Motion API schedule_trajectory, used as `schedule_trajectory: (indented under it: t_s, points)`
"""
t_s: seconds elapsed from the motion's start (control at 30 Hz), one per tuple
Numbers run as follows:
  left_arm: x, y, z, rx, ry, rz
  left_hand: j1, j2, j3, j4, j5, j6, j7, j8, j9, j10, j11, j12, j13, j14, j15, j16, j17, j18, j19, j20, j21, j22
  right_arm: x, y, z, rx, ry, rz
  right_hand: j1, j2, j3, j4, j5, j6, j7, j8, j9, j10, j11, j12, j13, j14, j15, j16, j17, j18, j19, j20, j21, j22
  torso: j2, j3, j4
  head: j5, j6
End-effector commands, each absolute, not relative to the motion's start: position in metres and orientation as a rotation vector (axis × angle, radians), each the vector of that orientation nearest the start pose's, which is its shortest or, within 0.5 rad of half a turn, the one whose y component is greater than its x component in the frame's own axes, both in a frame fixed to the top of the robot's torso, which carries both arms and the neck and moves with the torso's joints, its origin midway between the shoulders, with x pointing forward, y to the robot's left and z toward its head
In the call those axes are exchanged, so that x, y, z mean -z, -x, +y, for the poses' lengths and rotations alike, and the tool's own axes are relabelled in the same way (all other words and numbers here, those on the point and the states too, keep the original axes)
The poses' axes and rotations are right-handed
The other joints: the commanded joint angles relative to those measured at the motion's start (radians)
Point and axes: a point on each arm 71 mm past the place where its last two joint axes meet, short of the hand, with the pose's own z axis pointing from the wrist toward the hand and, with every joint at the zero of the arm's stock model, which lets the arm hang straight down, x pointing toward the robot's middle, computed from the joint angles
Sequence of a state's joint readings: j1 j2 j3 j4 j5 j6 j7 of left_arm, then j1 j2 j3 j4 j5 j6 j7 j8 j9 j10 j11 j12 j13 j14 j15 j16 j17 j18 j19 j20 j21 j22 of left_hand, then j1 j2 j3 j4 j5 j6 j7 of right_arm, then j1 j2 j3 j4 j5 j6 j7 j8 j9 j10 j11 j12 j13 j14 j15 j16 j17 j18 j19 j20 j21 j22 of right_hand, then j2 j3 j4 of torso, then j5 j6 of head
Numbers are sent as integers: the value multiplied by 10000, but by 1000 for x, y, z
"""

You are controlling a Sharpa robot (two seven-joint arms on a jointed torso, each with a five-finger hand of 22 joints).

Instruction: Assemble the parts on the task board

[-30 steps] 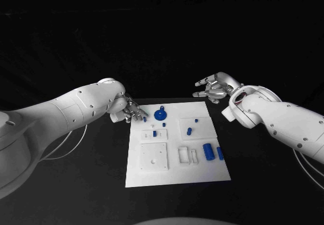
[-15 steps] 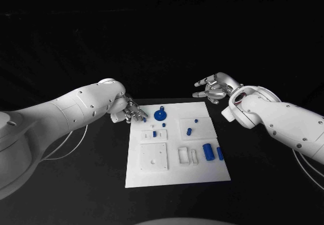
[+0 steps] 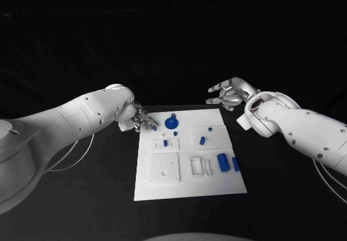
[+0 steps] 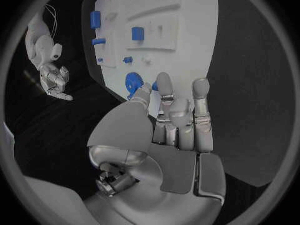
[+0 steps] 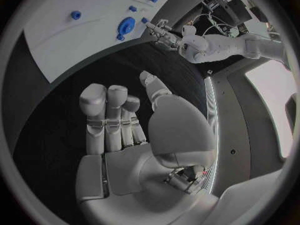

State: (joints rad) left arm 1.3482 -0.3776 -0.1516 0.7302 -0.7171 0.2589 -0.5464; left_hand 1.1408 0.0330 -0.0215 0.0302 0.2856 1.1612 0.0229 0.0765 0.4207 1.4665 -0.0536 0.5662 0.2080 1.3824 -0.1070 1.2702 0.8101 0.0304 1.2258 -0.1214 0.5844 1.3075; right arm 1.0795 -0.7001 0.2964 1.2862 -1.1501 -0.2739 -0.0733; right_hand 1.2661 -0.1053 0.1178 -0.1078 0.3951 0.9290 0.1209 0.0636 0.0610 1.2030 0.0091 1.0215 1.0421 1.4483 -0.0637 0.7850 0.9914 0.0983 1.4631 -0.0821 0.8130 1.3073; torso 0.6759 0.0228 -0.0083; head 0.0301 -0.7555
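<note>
Blue round part [image 3: 171, 122] lies at the task board's [image 3: 189, 186] far edge, just beside the left hand [image 3: 141, 119], the nearer one, empty, fingers loosely apart; right hand [image 3: 228, 95] hovers spread, well apart.

Left arm reaches in from the left, left hand [image 3: 139, 119] low, palm down, fingers [image 4: 201, 92] extended and slightly apart, holding nothing. Right arm bent at the wrist, right hand [image 3: 229, 94] raised, palm open, fingers [image 5: 94, 102] loosely spread, empty.
</note>
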Motion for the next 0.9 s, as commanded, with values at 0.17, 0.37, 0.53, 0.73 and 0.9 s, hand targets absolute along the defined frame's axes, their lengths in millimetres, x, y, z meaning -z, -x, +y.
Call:
schedule_trajectory:
  t_s: [0.17,0.37,0.53,0.73,0.9]
  points:
    - [216,-598,210,3015,6188,23810,30,90,-54,2,-28,98,15,-4,32,456,33,83,16,3,22,44,23,-12,-49,-11,58,194,150,-546,-215,-8480,-3556,15755,-35,53,-13,-47,55,38,37,-30,9,-48,7,32,-9,29,-19,-24,9,79,627,-16,-33,772,5,5,-9,-41,-26]
    - [216,-598,212,3019,6243,23772,215,256,56,-117,12,131,-19,18,99,459,13,101,10,21,12,52,45,-15,-41,-19,65,192,150,-546,-216,-8467,-3562,15756,-35,53,-13,-47,55,38,37,-30,9,-48,7,32,-9,29,-19,-24,9,79,627,-16,-33,772,-4,-4,7,-54,-46]
    - [217,-597,212,3140,6311,23790,420,494,266,-336,75,113,-91,208,570,459,-22,93,-29,21,-10,34,34,-35,-45,-39,57,190,150,-546,-216,-8456,-3573,15750,-35,53,-13,-47,55,38,37,-30,9,-48,7,32,-9,29,-19,-24,9,79,627,-16,-33,772,0,-2,8,-52,-50]
    - [217,-597,211,3413,6441,23816,669,648,649,-657,153,-42,-110,250,1120,461,-27,132,-92,36,5,54,74,-28,-53,-20,59,192,151,-546,-216,-8447,-3578,15758,-43,64,1,-67,50,46,37,-30,10,-54,7,39,-17,33,-20,-44,21,78,627,-16,-32,773,-3,-4,5,-45,-63]
    - [217,-597,210,3659,6599,23790,856,661,1451,-1072,111,-161,-66,248,1373,461,-5,154,-144,37,38,60,76,10,-68,20,68,196,151,-546,-216,-8439,-3581,15772,-43,64,1,-67,50,46,37,-30,10,-54,7,39,-17,33,-20,-44,21,78,627,-16,-32,773,-4,-1,5,-42,-62]
